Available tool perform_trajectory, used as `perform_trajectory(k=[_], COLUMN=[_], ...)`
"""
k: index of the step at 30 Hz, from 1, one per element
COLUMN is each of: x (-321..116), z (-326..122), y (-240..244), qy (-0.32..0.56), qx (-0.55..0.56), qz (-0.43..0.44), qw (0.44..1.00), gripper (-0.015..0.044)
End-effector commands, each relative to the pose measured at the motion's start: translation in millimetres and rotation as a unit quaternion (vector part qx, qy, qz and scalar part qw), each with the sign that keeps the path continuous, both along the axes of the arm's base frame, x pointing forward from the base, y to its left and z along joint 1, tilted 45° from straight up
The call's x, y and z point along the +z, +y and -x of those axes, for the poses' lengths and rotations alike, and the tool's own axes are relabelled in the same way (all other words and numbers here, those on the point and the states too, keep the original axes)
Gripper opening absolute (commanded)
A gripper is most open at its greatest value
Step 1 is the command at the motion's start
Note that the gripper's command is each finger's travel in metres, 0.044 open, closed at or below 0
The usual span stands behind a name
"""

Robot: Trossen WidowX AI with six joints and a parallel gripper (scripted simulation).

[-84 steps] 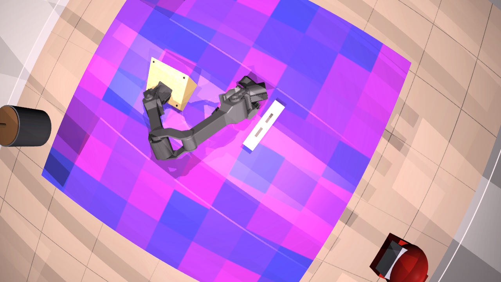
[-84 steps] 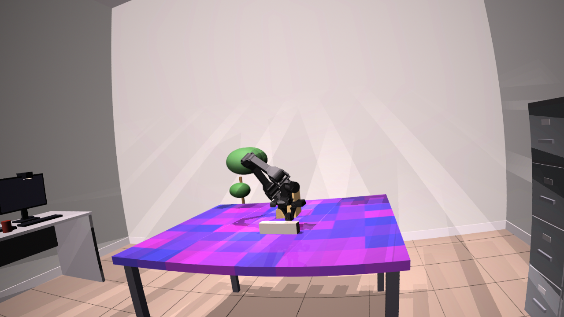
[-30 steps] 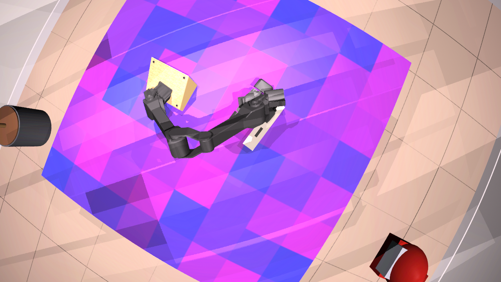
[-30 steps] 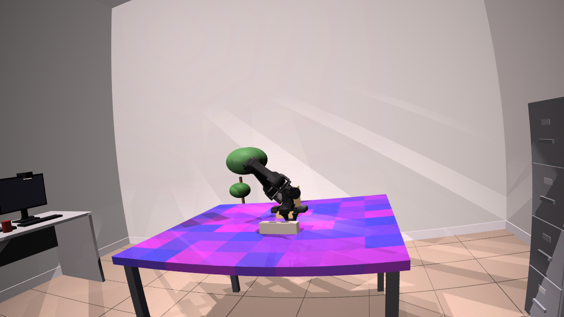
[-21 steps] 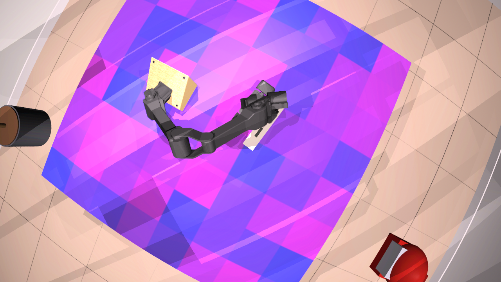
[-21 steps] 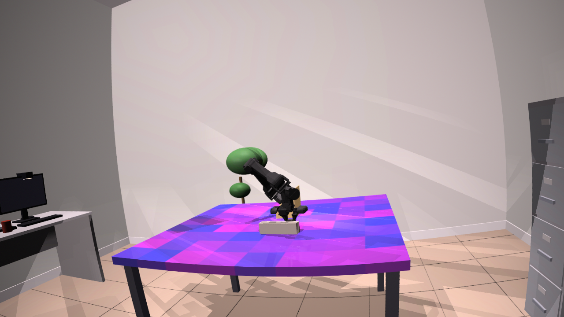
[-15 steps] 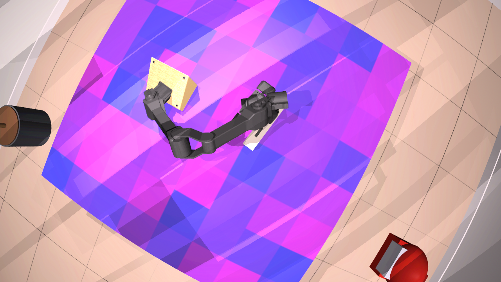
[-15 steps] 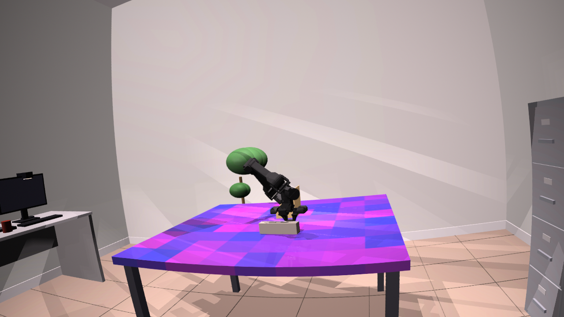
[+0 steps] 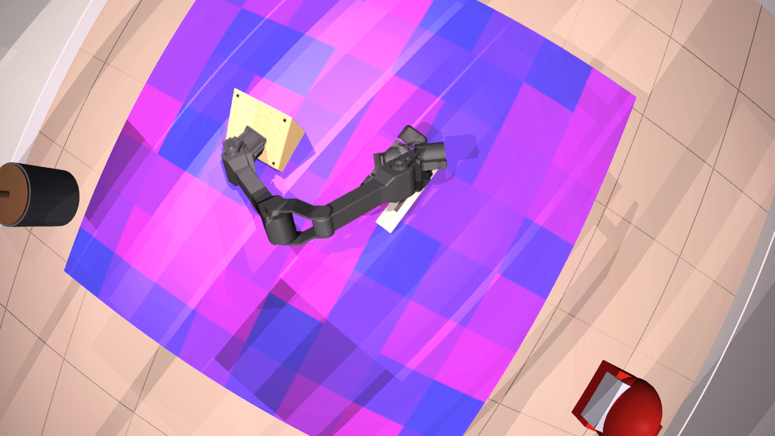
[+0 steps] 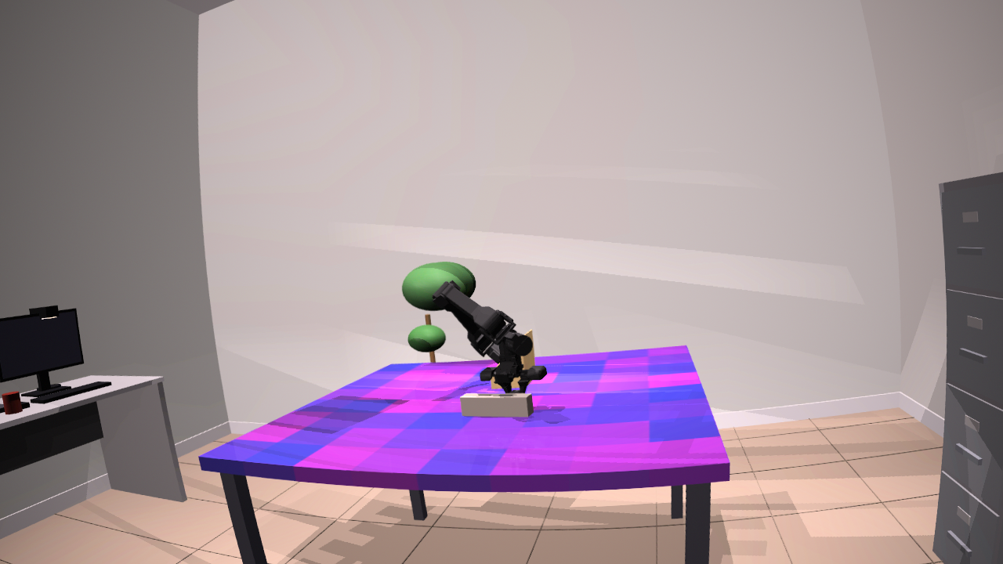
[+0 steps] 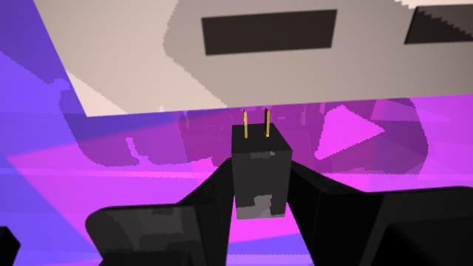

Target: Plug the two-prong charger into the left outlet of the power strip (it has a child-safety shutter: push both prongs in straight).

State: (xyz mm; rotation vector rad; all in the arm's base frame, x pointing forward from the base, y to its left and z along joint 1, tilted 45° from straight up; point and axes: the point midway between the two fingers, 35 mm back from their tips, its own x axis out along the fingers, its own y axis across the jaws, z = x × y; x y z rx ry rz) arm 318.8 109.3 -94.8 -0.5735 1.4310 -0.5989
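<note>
My gripper (image 11: 254, 161) (image 10: 515, 388) is shut on the black charger (image 11: 259, 170), holding it by its sides. Its two gold prongs (image 11: 245, 127) (image 11: 267, 125) point toward the top of the wrist view. The pale power strip (image 11: 122, 63) (image 10: 494, 405) (image 9: 387, 223) lies on the table. In the wrist view the prong tips appear just below the strip's near edge and short of the left dark outlet (image 11: 267, 33). The right outlet (image 11: 443, 27) is cut off by the frame. My arm hides the charger in the top view. The height of the prongs above the strip is hard to tell.
A pale yellow board (image 9: 268, 116) (image 10: 529, 343) stands by the arm's base. Off the table are a black pot (image 9: 54, 195), a red object (image 9: 634, 406), a plant (image 10: 426, 338), a desk (image 10: 140, 421) and a grey cabinet (image 10: 971, 336).
</note>
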Motion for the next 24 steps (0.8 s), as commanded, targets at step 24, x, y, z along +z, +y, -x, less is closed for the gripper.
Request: perform_trajectory(k=[24], x=[1.6], z=[-6.2], y=[-0.1], qy=[0.001], qx=[0.003], qz=[0.002], qw=[1.0], gripper=[0.0])
